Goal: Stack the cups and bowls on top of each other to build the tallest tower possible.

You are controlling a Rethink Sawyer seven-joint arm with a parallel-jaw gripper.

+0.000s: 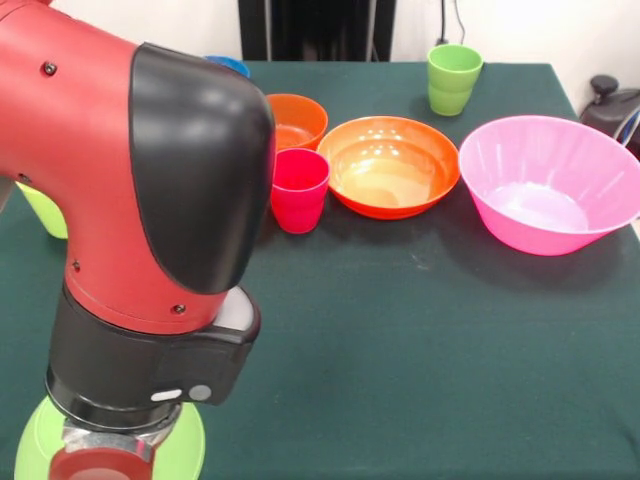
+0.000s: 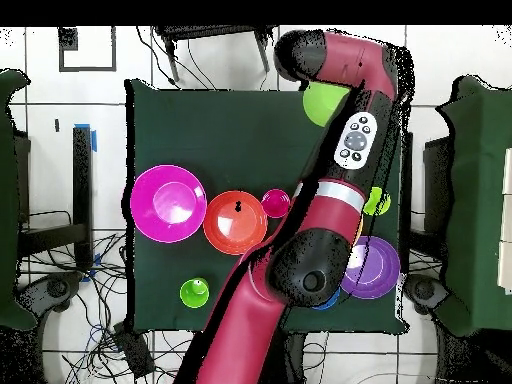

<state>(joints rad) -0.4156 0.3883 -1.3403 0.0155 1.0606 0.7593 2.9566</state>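
My arm's wrist hangs over the lime green bowl (image 1: 185, 445) at the table's near left corner; the bowl also shows in the overhead view (image 2: 320, 103). Only the gripper's top (image 1: 95, 465) shows at the bottom edge. The large pink bowl (image 1: 548, 185), the medium orange bowl (image 1: 393, 165), the small dark orange bowl (image 1: 297, 118) and the red-pink cup (image 1: 299, 188) stand apart, rims up. One green cup (image 1: 453, 78) stands at the far side, another (image 1: 42, 212) behind my arm. The purple bowl (image 2: 375, 268) shows overhead. No tower stands. The yellow-orange bowl is hidden.
A sliver of the small blue bowl (image 1: 228, 65) shows behind my arm. A dark object (image 1: 612, 105) sits off the table's right edge. Chairs and cables surround the table (image 2: 230, 130) in the overhead view.
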